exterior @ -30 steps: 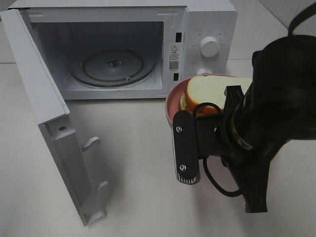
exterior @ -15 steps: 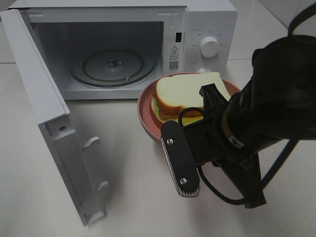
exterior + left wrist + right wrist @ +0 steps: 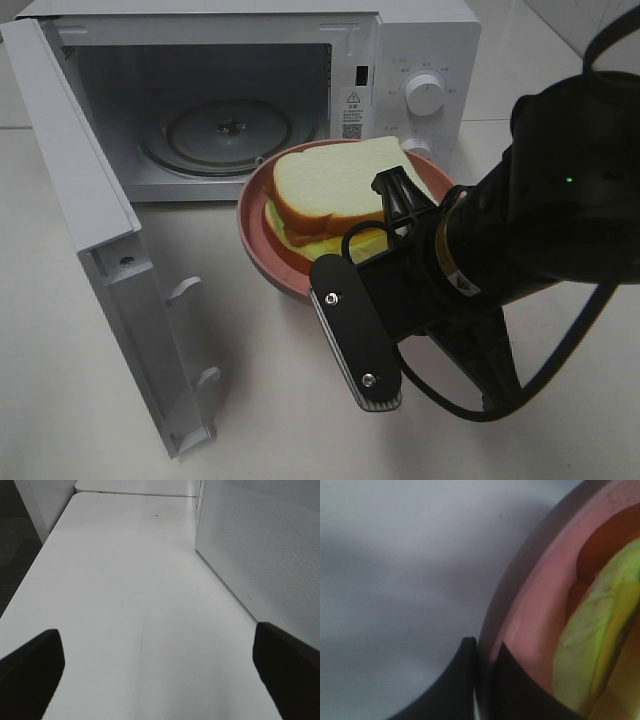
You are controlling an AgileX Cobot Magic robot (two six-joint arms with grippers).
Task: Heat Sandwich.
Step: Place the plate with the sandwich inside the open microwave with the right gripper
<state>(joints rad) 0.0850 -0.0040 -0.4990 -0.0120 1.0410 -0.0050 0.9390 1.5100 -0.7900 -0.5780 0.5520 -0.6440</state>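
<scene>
The sandwich [image 3: 335,190], white bread with tan crust and orange and green filling, lies on a round pink plate [image 3: 262,235]. The plate is held just in front of the open microwave [image 3: 420,60], to the right of its cavity and glass turntable [image 3: 225,135]. My right gripper [image 3: 485,652] is shut on the plate's rim [image 3: 535,615], with the green filling [image 3: 590,650] close beside it. In the exterior high view the right arm [image 3: 540,220] hides its fingers. My left gripper [image 3: 160,670] is open and empty over bare table.
The microwave door [image 3: 90,230] stands swung wide open on the left, reaching toward the table's front. Its perforated panel [image 3: 260,545] shows beside my left gripper. The microwave's control knob [image 3: 424,93] is behind the plate.
My right arm has carried the plate and sandwich leftward, from in front of the control panel toward the microwave's opening.
</scene>
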